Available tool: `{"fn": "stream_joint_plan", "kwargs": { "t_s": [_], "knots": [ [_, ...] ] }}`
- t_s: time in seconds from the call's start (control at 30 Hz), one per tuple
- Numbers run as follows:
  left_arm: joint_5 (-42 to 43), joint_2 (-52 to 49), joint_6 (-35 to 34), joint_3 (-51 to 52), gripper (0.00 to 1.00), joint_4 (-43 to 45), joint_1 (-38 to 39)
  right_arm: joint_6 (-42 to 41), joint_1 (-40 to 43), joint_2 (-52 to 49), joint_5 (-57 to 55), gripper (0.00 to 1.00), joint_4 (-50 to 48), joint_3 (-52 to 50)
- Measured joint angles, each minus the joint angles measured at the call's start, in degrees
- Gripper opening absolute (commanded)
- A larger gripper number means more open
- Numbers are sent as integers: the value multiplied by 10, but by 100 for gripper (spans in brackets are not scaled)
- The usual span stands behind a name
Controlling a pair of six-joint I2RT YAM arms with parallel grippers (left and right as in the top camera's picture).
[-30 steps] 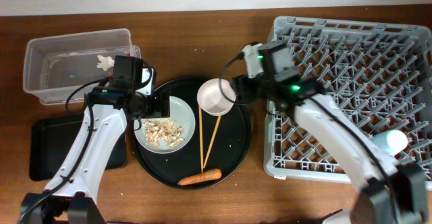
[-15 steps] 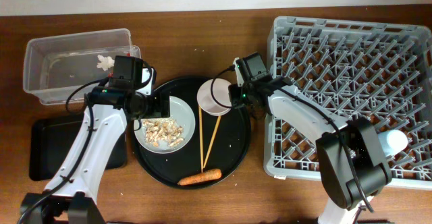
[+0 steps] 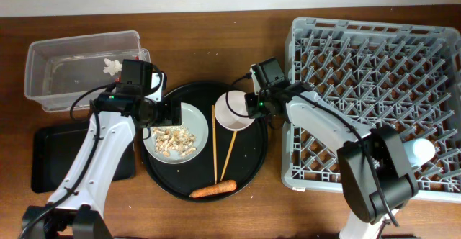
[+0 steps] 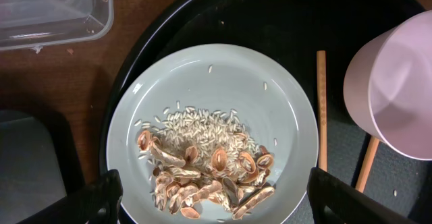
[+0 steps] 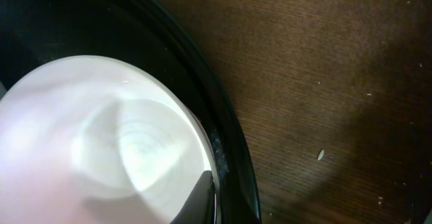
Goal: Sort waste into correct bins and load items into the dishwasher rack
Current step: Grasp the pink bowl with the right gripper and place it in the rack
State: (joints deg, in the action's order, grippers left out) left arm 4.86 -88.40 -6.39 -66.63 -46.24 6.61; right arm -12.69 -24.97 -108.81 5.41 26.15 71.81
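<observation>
Wooden table (image 3: 216, 37) — chopsticks (image 3: 214, 145) beside bowl (image 3: 234, 109)

Over the last second the right arm has folded in: its wrist, earlier above the left edge of the dishwasher rack (image 3: 374, 88), now sits lower and nearer the round black tray (image 3: 257, 151). The right gripper (image 3: 250, 105) has shifted with it. The white-pink bowl (image 3: 234, 110) at the gripper has moved slightly down and right, exposing the top end of the left chopstick (image 3: 214, 142).
</observation>
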Motion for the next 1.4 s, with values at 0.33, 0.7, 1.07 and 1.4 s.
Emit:
{"fn": "stream_joint_plan", "kwargs": {
  "t_s": [0.33, 0.7, 1.07, 1.4],
  "knots": [
    [0, 0, 0, 0, 87, 0, 0, 28, 77, 236, -30, 4, 23, 14],
    [0, 0, 0, 0, 87, 2, 0, 241, 296, 297, -497, 4, -37, 15],
    [0, 0, 0, 0, 87, 2, 0, 311, 381, 100, -701, 4, -150, 15],
    [0, 0, 0, 0, 87, 2, 0, 313, 382, 14, -701, 4, -209, 15]
  ]
}}
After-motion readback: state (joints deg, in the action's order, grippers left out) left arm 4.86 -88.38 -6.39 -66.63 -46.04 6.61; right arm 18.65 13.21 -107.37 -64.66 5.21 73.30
